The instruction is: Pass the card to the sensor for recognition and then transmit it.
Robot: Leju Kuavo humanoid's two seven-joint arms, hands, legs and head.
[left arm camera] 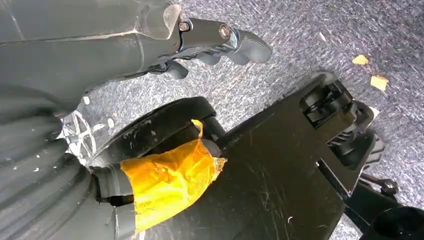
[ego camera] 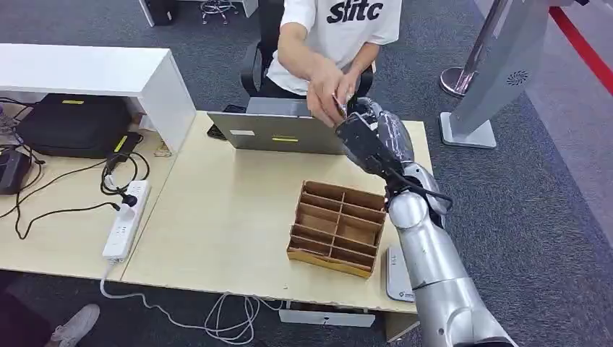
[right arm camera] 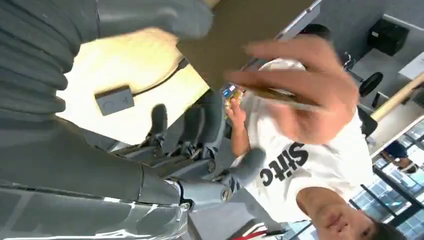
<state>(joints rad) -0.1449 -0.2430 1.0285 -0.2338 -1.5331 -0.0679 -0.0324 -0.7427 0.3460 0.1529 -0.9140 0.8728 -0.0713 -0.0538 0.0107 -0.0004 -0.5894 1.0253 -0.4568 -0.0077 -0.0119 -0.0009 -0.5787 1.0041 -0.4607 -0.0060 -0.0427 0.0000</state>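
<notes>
Grey carpet [left arm camera: 310, 30] lies under the left hand [left arm camera: 210, 42], which hangs by the robot's side. Nothing is in it, but I cannot tell if its fingers are wide apart or curled in.

On the pale wooden tabletop [ego camera: 224, 210], a white power strip [ego camera: 124, 220] lies near the left edge with black cables [ego camera: 43, 210] beside it. A grey laptop [ego camera: 278, 131] stands at the far edge. A brown cardboard box [ego camera: 338, 228] with many little compartments sits near the front edge, toward the right. Just beside it, at the front right corner, lies a small flat grey sensor [ego camera: 396, 273], partly hidden by the silver right arm [ego camera: 434, 267].

The right hand [ego camera: 369, 137] is lifted up over the far edge, next to the laptop. Its fingers [right arm camera: 200, 120] are spread apart and it holds nothing.

A person in a white shirt [ego camera: 340, 29] sits behind the far edge. The person's hand [ego camera: 325, 90] reaches right up to the right hand. The card [right arm camera: 280, 96] is thin and blurry, and it is pinched in the person's fingers, just beside the robot's fingers.
</notes>
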